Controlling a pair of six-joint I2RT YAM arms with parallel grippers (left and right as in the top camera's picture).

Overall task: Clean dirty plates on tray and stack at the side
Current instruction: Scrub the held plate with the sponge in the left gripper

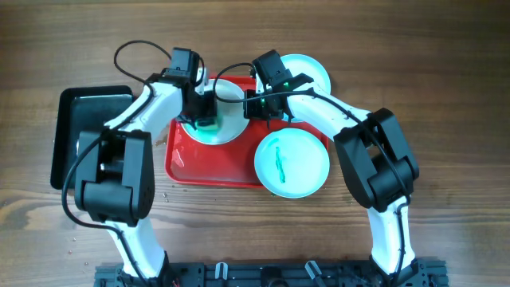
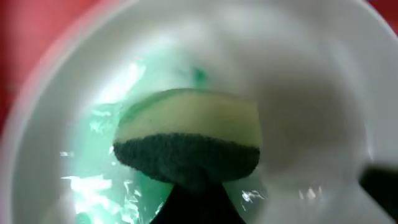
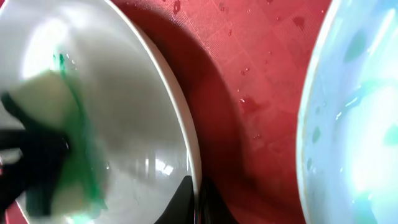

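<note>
The red tray [image 1: 185,166] holds a white plate [image 1: 233,126] at its upper left and a pale aqua plate [image 1: 307,171] with a green smear at its lower right. A second aqua plate [image 1: 312,70] lies on the tray's upper right corner, partly under the right arm. My left gripper [image 1: 205,118] is shut on a yellow and dark green sponge [image 2: 186,140], which presses on the white plate [image 2: 311,74] amid smeared green [image 2: 93,168]. My right gripper [image 1: 253,106] is shut on the white plate's rim [image 3: 194,168], one finger on each side. The sponge [image 3: 37,93] and the second aqua plate [image 3: 354,124] also show in the right wrist view.
A smaller black rectangular tray [image 1: 72,127] lies left of the red tray, partly under the left arm. Water drops speckle the red tray's floor [image 3: 249,74]. Bare wooden table surrounds both trays.
</note>
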